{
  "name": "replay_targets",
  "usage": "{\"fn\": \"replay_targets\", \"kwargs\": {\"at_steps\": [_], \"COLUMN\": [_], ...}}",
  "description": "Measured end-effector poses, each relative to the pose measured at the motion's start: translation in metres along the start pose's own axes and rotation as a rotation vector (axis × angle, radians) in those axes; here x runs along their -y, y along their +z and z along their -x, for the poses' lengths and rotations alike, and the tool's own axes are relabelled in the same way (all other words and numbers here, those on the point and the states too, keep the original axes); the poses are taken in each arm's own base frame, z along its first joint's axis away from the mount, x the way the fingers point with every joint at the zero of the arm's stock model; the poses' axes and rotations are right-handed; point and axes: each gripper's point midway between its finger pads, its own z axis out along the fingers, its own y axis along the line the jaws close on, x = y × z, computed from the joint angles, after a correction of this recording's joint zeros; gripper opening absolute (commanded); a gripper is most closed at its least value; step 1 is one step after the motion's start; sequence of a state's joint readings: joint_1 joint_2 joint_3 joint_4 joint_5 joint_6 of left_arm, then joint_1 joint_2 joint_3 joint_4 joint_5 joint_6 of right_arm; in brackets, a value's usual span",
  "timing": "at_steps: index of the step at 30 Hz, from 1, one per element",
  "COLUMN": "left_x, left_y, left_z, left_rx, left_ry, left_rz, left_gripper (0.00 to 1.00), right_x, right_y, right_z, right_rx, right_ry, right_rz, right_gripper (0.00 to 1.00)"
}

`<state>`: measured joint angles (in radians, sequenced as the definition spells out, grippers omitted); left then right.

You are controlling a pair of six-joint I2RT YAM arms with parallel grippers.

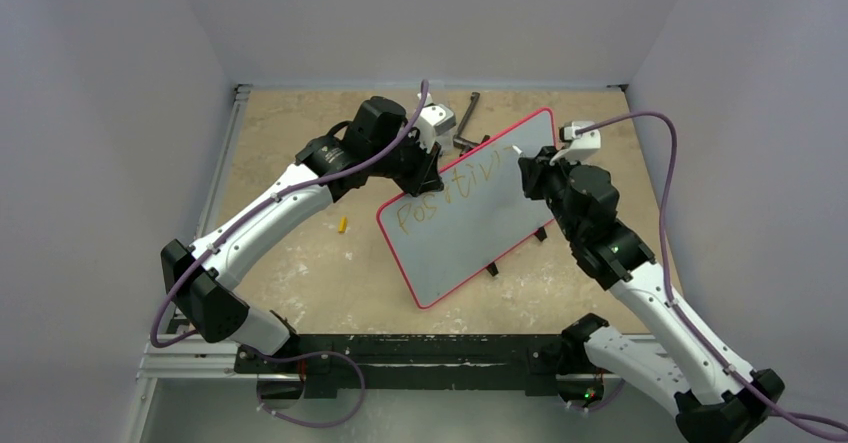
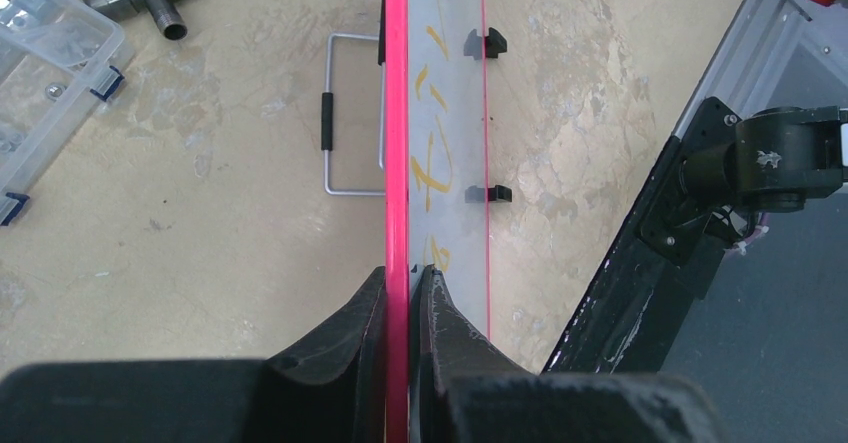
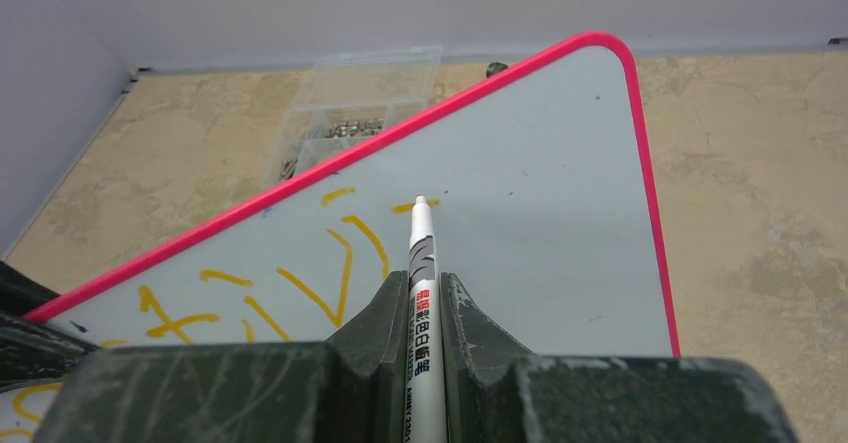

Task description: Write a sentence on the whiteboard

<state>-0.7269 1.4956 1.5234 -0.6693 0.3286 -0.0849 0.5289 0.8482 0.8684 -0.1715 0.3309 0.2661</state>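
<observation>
The whiteboard [image 1: 470, 223], glossy white with a pink frame, stands tilted on the table. My left gripper [image 1: 432, 168] is shut on its upper left edge; the left wrist view shows both fingers pinching the pink frame [image 2: 396, 113] at the gripper [image 2: 405, 273]. The sentence [image 1: 445, 191] in orange-yellow reads "Positivi" plus a short fresh stroke [image 3: 330, 263]. My right gripper [image 3: 423, 278] is shut on a white marker [image 3: 421, 238], whose tip rests on the whiteboard [image 3: 540, 243] at that last stroke, right of the last "i".
A clear plastic parts box [image 2: 40, 53] and a grey pipe fitting [image 1: 470, 113] lie behind the board. A small yellow piece [image 1: 341, 225] lies on the table left of it. Two black feet [image 2: 485, 43] stick out from the board's lower edge. A wire handle [image 2: 345, 113] lies behind it.
</observation>
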Motion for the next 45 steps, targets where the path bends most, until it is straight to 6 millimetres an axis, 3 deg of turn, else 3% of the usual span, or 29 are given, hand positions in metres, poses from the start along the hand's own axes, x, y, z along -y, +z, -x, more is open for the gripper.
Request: {"fn": "replay_targets", "kwargs": {"at_steps": [5, 15, 23, 33, 45], "left_x": [0.0, -0.001, -0.001, -0.003, -0.003], "left_y": [0.0, 0.0, 0.0, 0.0, 0.0], "left_z": [0.0, 0.0, -0.001, -0.002, -0.002], "left_rx": [0.0, -0.002, -0.002, -0.006, -0.006], "left_ry": [0.0, -0.001, -0.002, -0.004, -0.004], "left_rz": [0.0, 0.005, 0.008, 0.018, 0.019], "left_gripper": [0.0, 0.0, 0.0, 0.0, 0.0], "right_x": [-0.006, -0.01, -0.011, -0.007, 0.004], "right_y": [-0.006, 0.012, 0.012, 0.007, 0.008], "right_z": [0.009, -0.001, -0.001, -0.026, -0.033], "right_rx": [0.028, -0.009, -0.006, -0.038, -0.057], "right_ry": [0.012, -0.002, 0.001, 0.021, 0.007], "right_rz": [0.039, 0.033, 0.037, 0.048, -0.009], "right_gripper": [0.0, 0.0, 0.0, 0.0, 0.0]}}
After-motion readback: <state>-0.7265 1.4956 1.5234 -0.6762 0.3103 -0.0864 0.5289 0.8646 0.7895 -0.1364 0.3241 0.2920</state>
